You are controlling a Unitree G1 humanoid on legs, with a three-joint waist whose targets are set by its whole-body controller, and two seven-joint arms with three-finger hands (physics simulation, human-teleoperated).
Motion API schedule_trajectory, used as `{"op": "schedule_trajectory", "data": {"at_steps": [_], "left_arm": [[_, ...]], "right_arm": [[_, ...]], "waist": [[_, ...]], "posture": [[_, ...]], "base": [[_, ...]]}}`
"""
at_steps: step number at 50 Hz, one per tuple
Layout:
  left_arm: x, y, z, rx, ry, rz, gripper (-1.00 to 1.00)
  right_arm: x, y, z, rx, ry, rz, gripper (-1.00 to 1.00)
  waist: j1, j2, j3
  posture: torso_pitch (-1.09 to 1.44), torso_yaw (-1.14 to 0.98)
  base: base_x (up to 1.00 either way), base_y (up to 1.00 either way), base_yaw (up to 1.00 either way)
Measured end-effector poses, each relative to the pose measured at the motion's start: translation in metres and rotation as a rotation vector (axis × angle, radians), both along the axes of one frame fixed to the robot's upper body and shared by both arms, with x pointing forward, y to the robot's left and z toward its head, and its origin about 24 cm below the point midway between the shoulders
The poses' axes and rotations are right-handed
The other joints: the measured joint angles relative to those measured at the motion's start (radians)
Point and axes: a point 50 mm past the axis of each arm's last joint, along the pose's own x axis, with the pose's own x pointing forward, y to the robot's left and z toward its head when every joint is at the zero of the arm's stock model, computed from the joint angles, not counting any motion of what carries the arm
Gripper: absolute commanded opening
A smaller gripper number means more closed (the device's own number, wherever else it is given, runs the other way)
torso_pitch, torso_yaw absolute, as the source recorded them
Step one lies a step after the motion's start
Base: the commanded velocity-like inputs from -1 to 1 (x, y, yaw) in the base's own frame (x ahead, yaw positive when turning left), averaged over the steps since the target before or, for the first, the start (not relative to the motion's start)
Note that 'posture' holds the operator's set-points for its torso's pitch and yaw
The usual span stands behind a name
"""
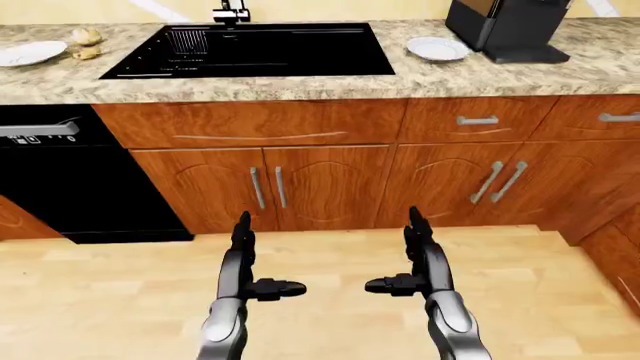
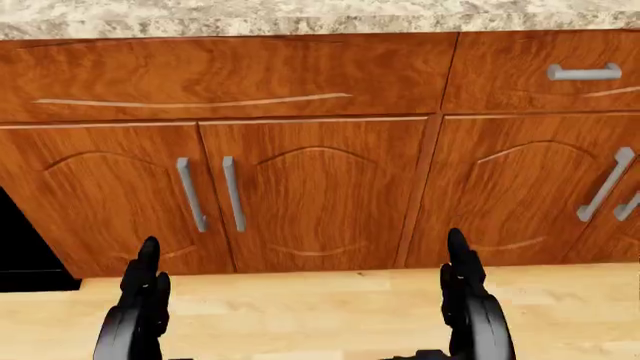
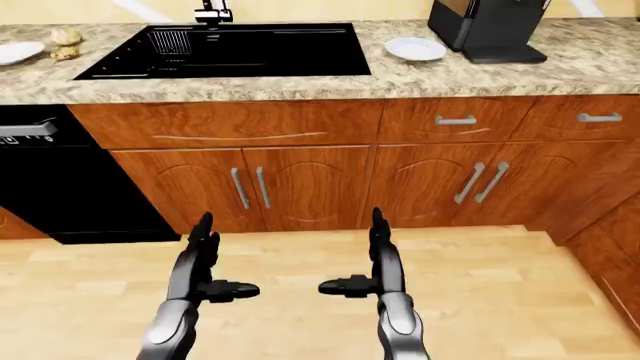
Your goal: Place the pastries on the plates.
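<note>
Fingers of the left hand (image 1: 243,259) and right hand (image 1: 418,255) are spread apart, thumbs pointing inward toward each other, holding nothing, above the wooden floor (image 1: 330,262) before the cabinet doors (image 1: 265,187). Two pastries (image 1: 87,42) sit near the counter's (image 1: 300,86) far left end, just beside a plate (image 1: 28,53) cut off by the left-eye view's left edge; their kind is hard to make out. A second plate (image 1: 437,49) lies right of the black sink (image 1: 255,49), close to a dark appliance (image 1: 505,30) cropped at the top. A dishwasher (image 1: 60,172) is partly cut off at left. The head view shows cabinets and fingertips.
</note>
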Motion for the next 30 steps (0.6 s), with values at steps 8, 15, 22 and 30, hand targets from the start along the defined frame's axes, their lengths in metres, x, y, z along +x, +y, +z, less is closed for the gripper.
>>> {"op": "schedule_trajectory", "data": {"at_steps": [8,15,22,30], "left_arm": [[0.018,-0.022,0.116,0.038,-0.319,-0.104,1.0],[0.034,-0.023,0.12,0.096,-0.282,-0.082,1.0],[0.025,0.002,0.134,0.126,-0.288,0.001,1.0],[0.025,0.002,0.17,0.127,-0.407,0.015,1.0]], "right_arm": [[-0.028,-0.011,0.161,-0.069,-0.477,-0.036,1.0],[-0.024,-0.014,0.168,-0.077,-0.431,-0.024,1.0],[-0.017,-0.011,0.168,-0.059,-0.396,-0.007,1.0],[-0.016,-0.009,0.181,-0.068,-0.465,0.02,1.0]], "waist": [[-0.012,-0.021,-0.062],[-0.046,0.068,-0.04],[-0.011,0.035,-0.023],[0.005,-0.024,-0.041]], "posture": [[0.0,0.0],[0.0,0.0],[0.0,0.0],[0.0,0.0]], "base": [[0.13,0.5,0.0],[0.26,0.59,0.0],[0.46,0.59,0.0],[0.6,0.59,0.0]]}}
